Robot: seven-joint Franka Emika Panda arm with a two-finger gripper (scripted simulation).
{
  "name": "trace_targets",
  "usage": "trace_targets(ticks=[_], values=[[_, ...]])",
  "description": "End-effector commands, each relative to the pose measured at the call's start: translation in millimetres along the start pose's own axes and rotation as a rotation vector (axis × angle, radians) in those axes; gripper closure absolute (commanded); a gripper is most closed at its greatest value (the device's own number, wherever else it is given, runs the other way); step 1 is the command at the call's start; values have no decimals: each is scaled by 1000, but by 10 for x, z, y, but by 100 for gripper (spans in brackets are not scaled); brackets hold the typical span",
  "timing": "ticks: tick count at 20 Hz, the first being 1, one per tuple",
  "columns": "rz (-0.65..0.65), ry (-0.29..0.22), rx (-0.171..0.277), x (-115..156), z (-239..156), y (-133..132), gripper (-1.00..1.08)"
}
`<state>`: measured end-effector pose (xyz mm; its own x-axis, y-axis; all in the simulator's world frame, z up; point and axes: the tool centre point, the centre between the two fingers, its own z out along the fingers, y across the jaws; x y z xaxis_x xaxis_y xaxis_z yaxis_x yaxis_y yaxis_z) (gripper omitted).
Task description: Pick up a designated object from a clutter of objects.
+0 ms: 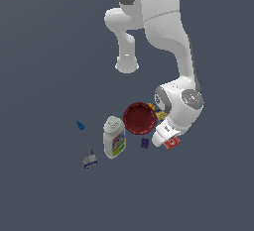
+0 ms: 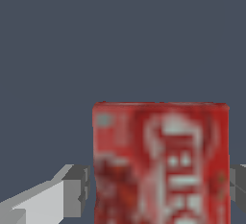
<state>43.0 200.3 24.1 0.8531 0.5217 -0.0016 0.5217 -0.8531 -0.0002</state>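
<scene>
Now your hand (image 2: 161, 184) straddles the red box (image 2: 161, 163), a finger (image 2: 72, 192) at each side; whether they already pinch it, I cannot tell. It lies just right of the red bowl (image 1: 139, 118). Squeeze squarely, then lift straight, clear of the bowl.

A single flat ground (image 1: 44, 36) of dull slate blue-grey fills both views edge to edge, with no seam, wall, window or furniture showing. The light is soft and even; no distinct shadows fall on it. In the wrist view the same plain surface (image 2: 120, 35) spreads beyond and between the fingers.
</scene>
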Motion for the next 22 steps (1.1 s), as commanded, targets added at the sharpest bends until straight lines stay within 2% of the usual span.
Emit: trace_targets(ticks=[1,4,5,22], values=[[0,1,0,7,68,1,-92],[0,1,0,14,90,2,-92],[0,1,0,14,90,2,108],[0,3,-1,-52,-12,71,108]])
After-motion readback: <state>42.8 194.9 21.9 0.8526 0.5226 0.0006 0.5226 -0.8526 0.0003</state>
